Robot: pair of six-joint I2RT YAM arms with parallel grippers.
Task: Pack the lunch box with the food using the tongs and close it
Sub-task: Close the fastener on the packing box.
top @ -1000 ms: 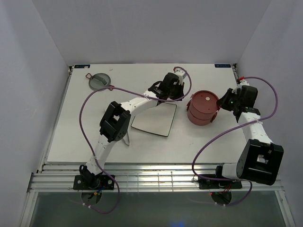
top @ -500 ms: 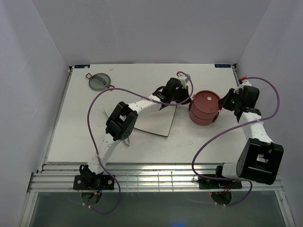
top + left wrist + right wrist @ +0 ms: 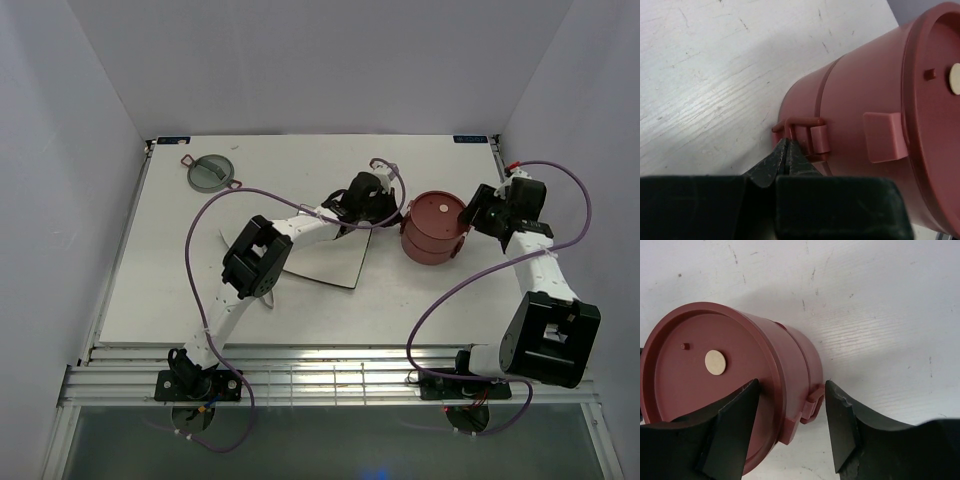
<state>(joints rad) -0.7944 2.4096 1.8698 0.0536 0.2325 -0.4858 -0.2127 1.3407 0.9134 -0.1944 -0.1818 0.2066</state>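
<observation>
The stacked dusty-red round lunch box is standing right of the table's centre, between both claws. The left claw, pressed together, is meeting one side clip. The right claw, fingers apart, is straddling the opposite handle.

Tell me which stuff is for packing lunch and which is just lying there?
For the job: red lunch box, stacked and lidded; grey-green top lid, far left.
Just lying about: square plate.

red lunch box stacked, w/ disc lid, grey-green top lid far left
</observation>
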